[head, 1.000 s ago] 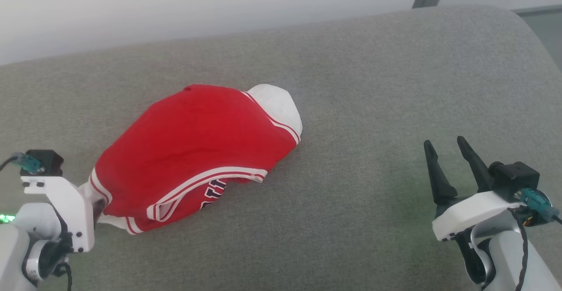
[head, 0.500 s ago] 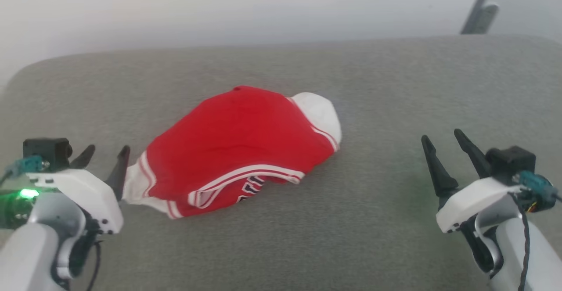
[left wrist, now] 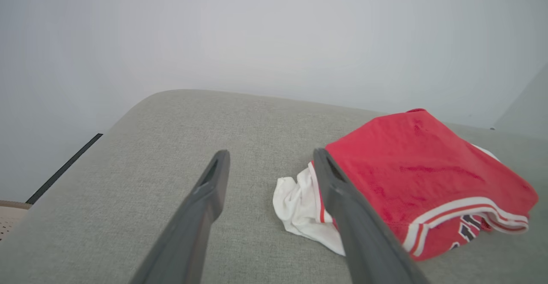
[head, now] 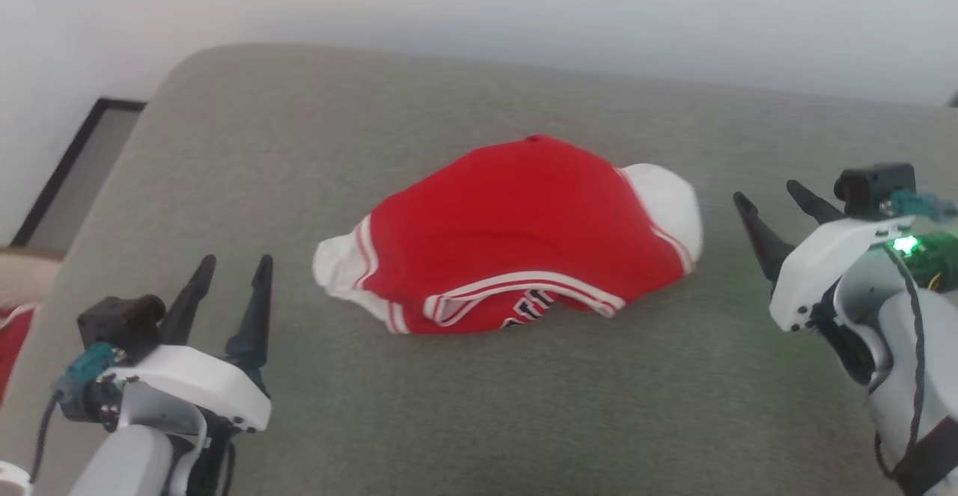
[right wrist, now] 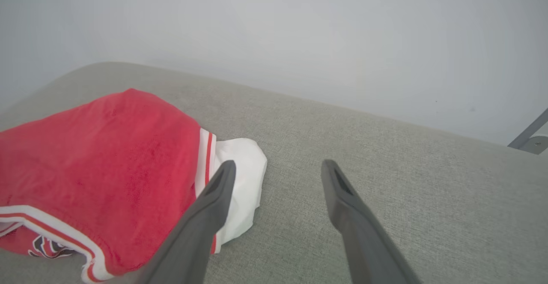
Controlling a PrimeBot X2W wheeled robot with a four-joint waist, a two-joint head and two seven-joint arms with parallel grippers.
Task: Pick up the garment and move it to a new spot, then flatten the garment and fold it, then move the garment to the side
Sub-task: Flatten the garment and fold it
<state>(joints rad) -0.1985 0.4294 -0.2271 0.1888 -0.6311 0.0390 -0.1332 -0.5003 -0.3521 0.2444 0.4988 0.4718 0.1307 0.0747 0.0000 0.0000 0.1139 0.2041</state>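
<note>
A pale grey wall [head: 479, 10] is rising behind a broad grey upholstered cushion [head: 479, 406], which is spreading across most of the head view with its far left corner rounding off; the garment [head: 524, 234] is lying near the middle of that cushion, bunched into a low red mound rather than spread flat, and nothing is gripping it; the left gripper [head: 236, 260] is hovering at the near left, well apart from the cloth, its two dark fingers standing wide and carrying nothing; the right gripper [head: 766, 191] is hanging near the garment's right end, apart from it, its fingers likewise spread wide and empty; a white sleeve [head: 337, 268] is crumpling out at the mound's left end and another white sleeve [head: 670, 200] is bulging at its right end; white-and-red striped trim [head: 524, 283] is curving along the near edge; black lettering [head: 531, 309] is peeking out beneath that trim, too folded to read; a beige basket [head: 22, 279] with a red cloth [head: 11, 346] is showing at the left edge; a small green light [head: 905, 244] is glowing on the right wrist.
</note>
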